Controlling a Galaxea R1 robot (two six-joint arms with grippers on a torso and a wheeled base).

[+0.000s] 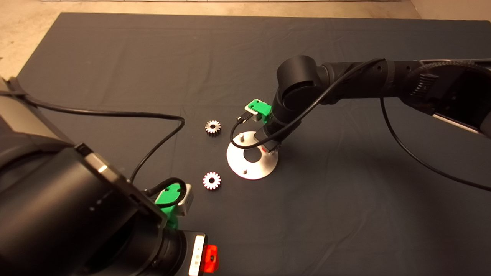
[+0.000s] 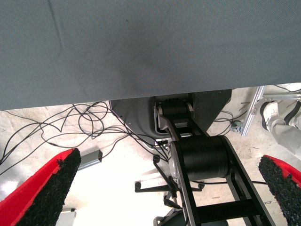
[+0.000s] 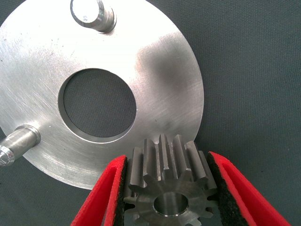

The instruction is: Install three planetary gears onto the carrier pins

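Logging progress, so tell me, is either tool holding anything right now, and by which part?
The right tool grips a small silver-grey metal gear by its toothed sides. The left tool holds nothing.

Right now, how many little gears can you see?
3. Two lie on the mat left of the disc: far gear, near gear. The right gripper pinches the third gear at the disc's edge.

The disc [image 3: 155, 70] is showing brushed, shiny metal with fine scratches. The gear [image 3: 164, 188] is looking like duller grey metal, and matt dark cloth [image 1: 345, 214] is covering the bench.
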